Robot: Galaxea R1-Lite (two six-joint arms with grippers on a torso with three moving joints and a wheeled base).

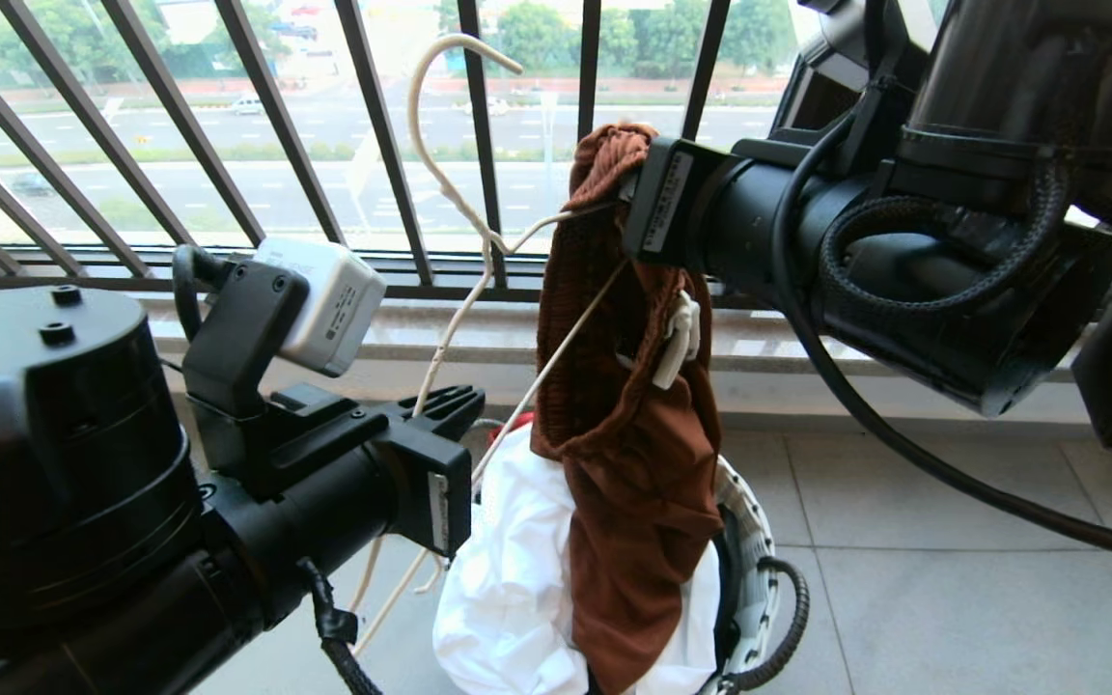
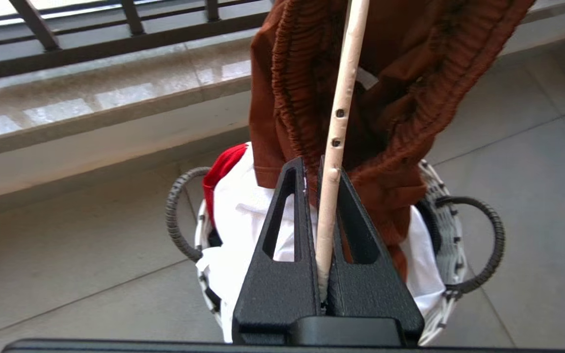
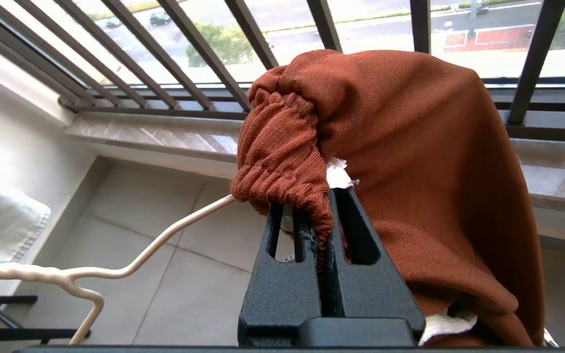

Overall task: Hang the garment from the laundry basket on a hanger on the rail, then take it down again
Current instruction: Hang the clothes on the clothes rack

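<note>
Rust-brown shorts [image 1: 638, 454] hanging above the laundry basket [image 1: 754, 541], waistband pinched in the clenched fingers of the right gripper [image 3: 324, 215]. Draping partly over the cream hanger [image 1: 450, 193], its wire clamped in the left gripper [image 2: 319, 196] fingers. Sitting in the basket on the floor: white cloth [image 1: 517, 579], red fabric [image 2: 221, 166].

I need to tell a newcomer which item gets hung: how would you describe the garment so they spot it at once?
Look before the black barred window railing, above the laundry basket. The garment dangles there, pinched by the right hand. Unlike the white cloth beneath, it is rust-brown with a gathered waistband.
</note>
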